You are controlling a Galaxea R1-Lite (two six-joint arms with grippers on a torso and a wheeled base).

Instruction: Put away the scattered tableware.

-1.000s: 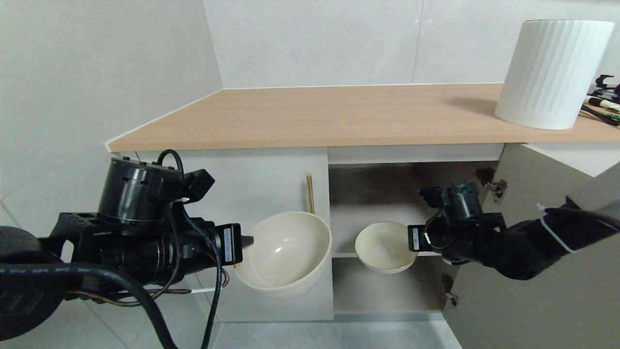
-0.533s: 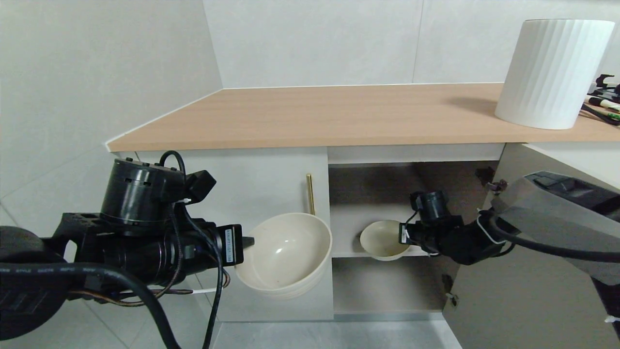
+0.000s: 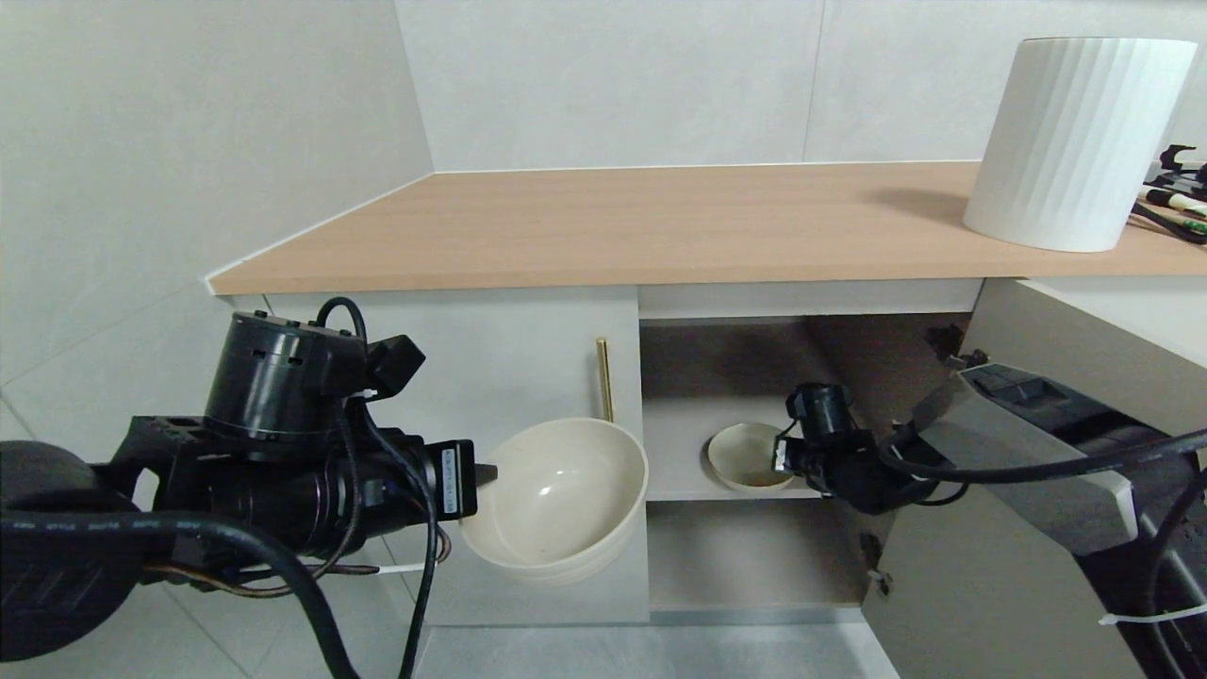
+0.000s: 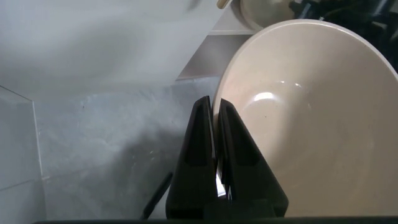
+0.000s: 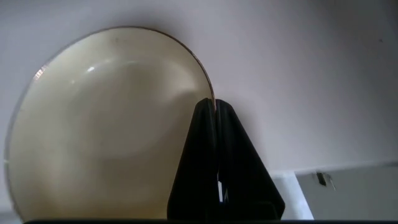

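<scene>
The left pincer (image 3: 476, 471) is closed flat on the rim of the large bowl (image 3: 556, 500), one finger inside the wall and one outside. It holds the bowl in the air in front of the shut door (image 3: 528, 358) of the cupboard, with the mouth tipped toward the camera. The right pincer (image 3: 781, 457) is inside the open half of the cupboard and is clamped the same way on the rim of the small bowl (image 3: 745, 455). That bowl is at the level of the shelf (image 3: 674, 453) (whether its foot is already down on the board cannot be told).

Both bowls look like glazed ceramic or hard melamine: stiff, smooth and probably slippery. They could chip if knocked against the shelf edge or the door. The thin rim is the natural place to grip, but a hold on one side lets the bowl swing, the larger one most of all. It should therefore be set down level and gently.

A ribbed white container (image 3: 1075, 141) stands on the table (image 3: 660, 226) above.
</scene>
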